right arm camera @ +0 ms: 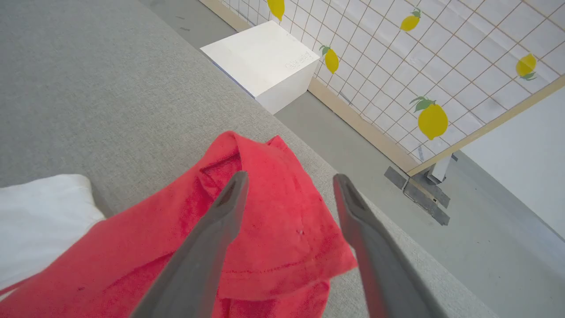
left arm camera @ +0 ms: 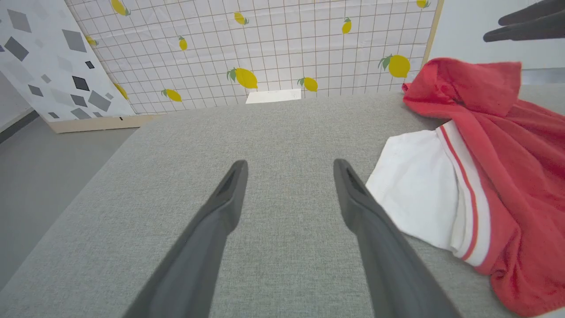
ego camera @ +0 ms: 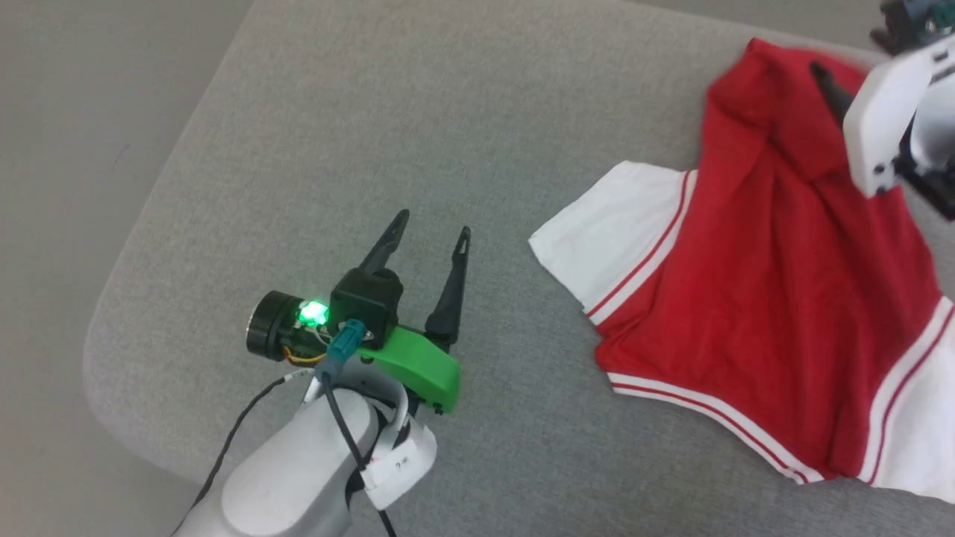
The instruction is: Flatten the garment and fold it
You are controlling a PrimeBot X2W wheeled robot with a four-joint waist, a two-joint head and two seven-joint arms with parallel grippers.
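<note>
On the right part of the grey cushion lies the shirt, rumpled, red cloth up. One white sleeve w/ red stripes fans out to the left, toward the left gripper. The 2nd sleeve sits at the lower right edge of head view. Far end of shirt is folded over on itself, close to the cushion's far edge.

Left gripper: jaws spread, nothing btwn them, over bare cushion. In its wrist view the white sleeve lies just beside the right-hand finger, outside the jaws.

Right gripper: jaws spread too, above the folded red end, w/ the fold under & btwn the fingers. Whether it touches the cloth, can't tell.
</note>
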